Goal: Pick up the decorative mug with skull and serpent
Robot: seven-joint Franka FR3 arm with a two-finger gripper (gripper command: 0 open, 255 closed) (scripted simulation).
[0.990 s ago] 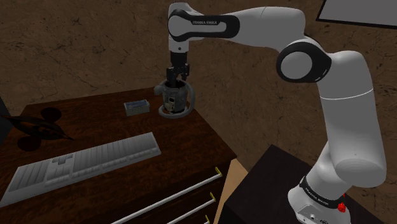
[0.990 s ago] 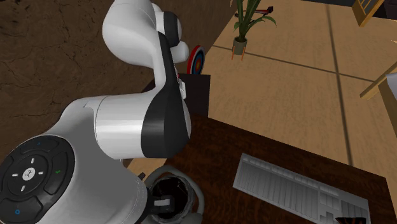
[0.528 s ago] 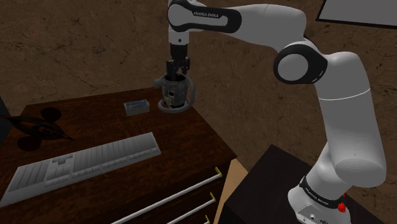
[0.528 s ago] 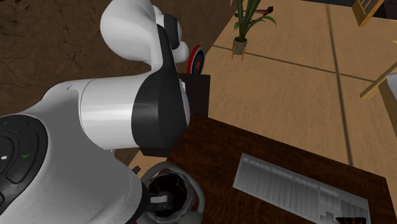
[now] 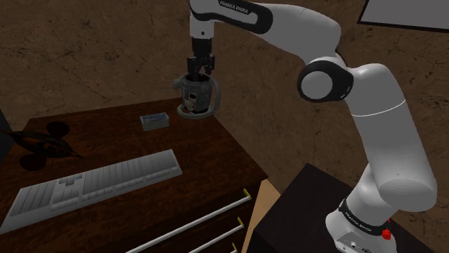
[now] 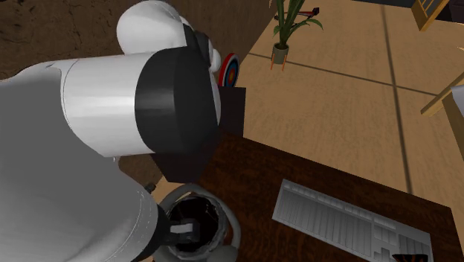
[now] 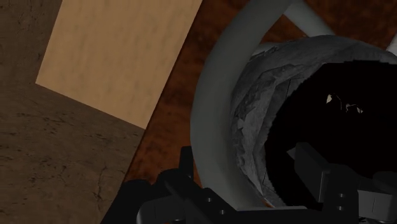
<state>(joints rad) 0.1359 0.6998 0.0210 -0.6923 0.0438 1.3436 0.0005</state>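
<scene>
The grey mug, with a rough carved body and a pale looping handle, hangs just above the far corner of the dark wooden desk. My gripper comes down from above and is shut on the mug's rim, one finger inside and one outside. In the second exterior view the mug shows from above under the arm, with the gripper at its dark opening. The wrist view has the mug's wall clasped by the gripper, and the handle curves around beside it.
A pale keyboard lies on the desk's near part. A small grey box sits close to the mug. A dark winged ornament stands at the shoulder view's left. Drawer handles line the desk front. The stand is lower right.
The gripper has risen with the mug in it; the mug has left the desk top and now hangs a little above the corner.
</scene>
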